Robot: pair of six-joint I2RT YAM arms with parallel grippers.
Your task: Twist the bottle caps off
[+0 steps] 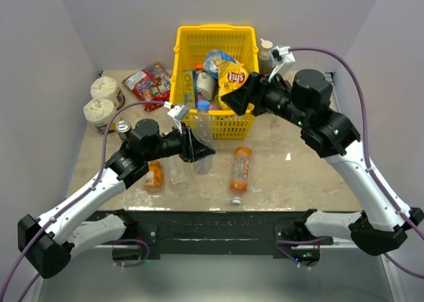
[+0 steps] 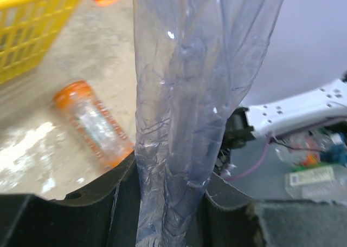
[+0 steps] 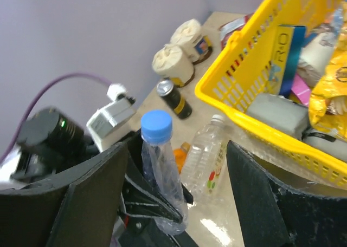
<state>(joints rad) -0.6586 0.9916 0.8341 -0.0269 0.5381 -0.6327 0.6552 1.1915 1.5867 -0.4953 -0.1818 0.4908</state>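
Left tool (image 1: 192, 147): clamped on crumpled clear bottle (image 3: 162, 174), blue cap (image 3: 156, 123) on | Right tool (image 1: 237, 98): fingers wide apart, empty, near yellow basket (image 1: 182, 40) | Counter (image 1: 298, 176): orange-label bottle (image 1: 240, 169) lying flat

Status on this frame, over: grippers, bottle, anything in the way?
Left gripper shut on crumpled clear plastic bottle. Its round blue screw cap still on. Right gripper open, not touching the cap. Yellow plastic basket close by right gripper.

A yellow chip bag (image 1: 232, 77) in the basket (image 1: 215, 29) reads "Lay's"; a box (image 3: 282, 44) beside it shows "RO".
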